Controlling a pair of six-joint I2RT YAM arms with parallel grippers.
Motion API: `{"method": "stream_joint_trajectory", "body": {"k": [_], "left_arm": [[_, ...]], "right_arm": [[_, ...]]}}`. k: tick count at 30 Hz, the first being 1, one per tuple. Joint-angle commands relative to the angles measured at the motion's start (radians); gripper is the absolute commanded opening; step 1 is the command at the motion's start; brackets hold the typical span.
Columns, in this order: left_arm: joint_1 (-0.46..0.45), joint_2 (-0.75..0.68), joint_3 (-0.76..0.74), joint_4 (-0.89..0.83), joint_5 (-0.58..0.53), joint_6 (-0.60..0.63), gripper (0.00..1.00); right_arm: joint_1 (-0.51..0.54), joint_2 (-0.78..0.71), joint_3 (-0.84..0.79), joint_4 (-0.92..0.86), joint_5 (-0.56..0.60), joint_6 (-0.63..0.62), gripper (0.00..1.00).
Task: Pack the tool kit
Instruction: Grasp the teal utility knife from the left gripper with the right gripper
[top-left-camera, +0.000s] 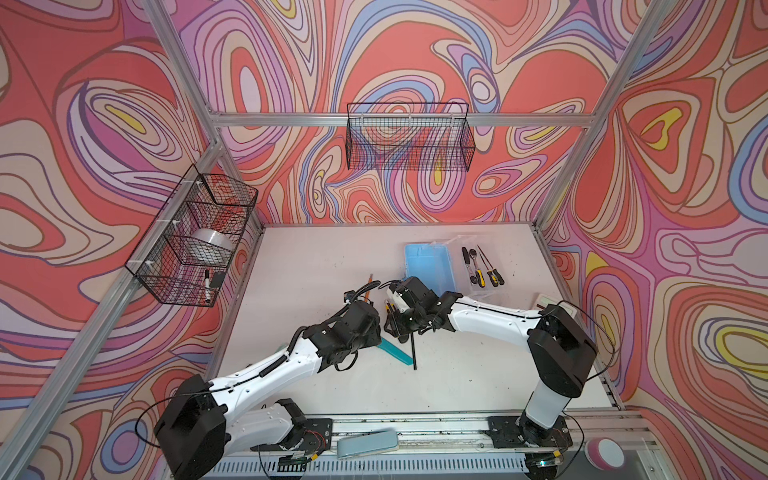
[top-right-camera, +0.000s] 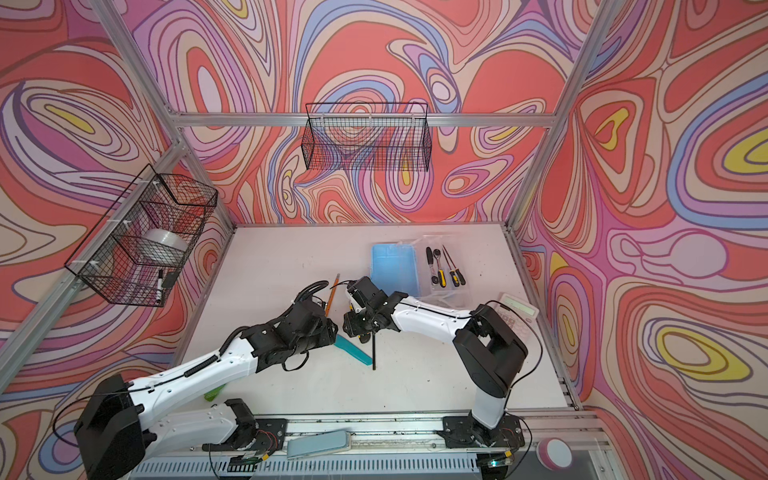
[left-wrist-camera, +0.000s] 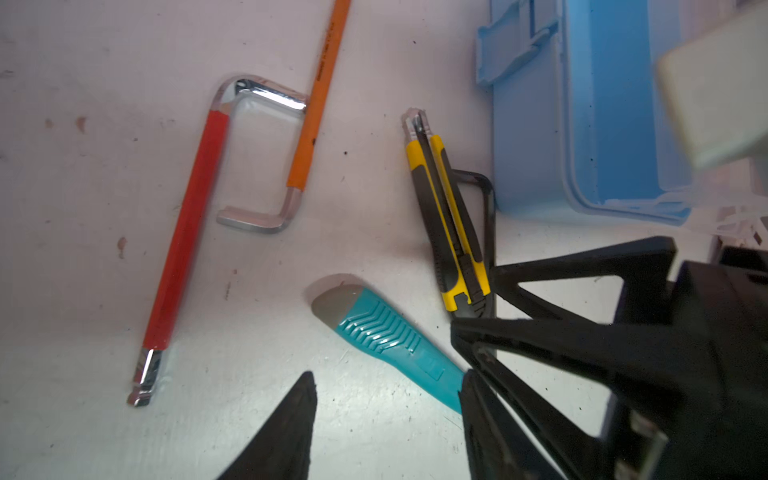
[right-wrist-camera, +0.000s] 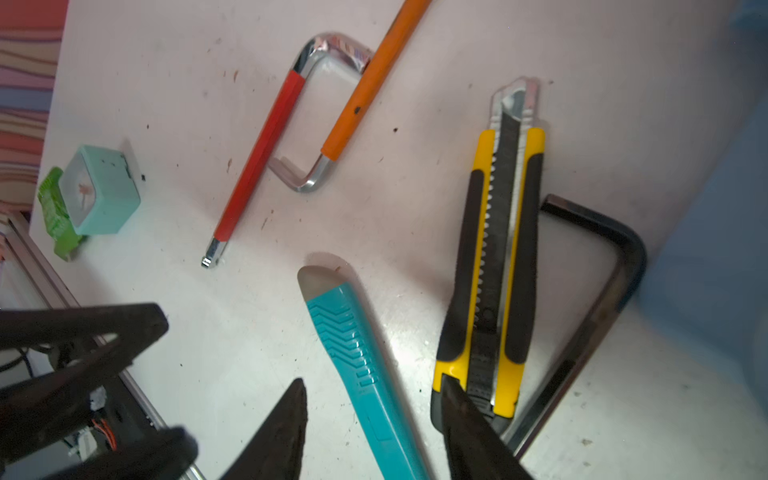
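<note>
Jaws apart on both, holding nothing: left tool (left-wrist-camera: 386, 376) and right tool (right-wrist-camera: 373, 380) hang over the teal utility knife (right-wrist-camera: 353, 345) on the desk (left-wrist-camera: 83, 208); yellow utility knife (right-wrist-camera: 494, 249) just beside it.

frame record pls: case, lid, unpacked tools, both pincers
case: light blue case, open, nothing visible inside in both top views
lid: clear lid, lying beside the case, with ratchets and screwdrivers on it
unpacked: red hex key, orange hex key, yellow-black utility knife, teal utility knife, black hex key
left pincer: open, nothing held
right pincer: open, nothing held, over the knives
</note>
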Motion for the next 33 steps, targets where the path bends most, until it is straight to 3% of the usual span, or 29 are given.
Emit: {"method": "stream_joint_trajectory", "body": {"k": [1, 22, 33], "left_arm": [[0.034, -0.060, -0.049, -0.092, -0.034, -0.064, 0.63], [0.187, -0.330, -0.210, -0.264, -0.052, -0.150, 0.87], [0.201, -0.342, -0.198, -0.285, -0.063, -0.140, 0.90]], "right_arm": [[0.031, 0.046, 0.038, -0.067, 0.037, -0.129, 0.53], [0.129, 0.281, 0.171, -0.231, 0.183, -0.298, 0.51], [0.143, 0.315, 0.174, -0.291, 0.297, -0.296, 0.31]]}}
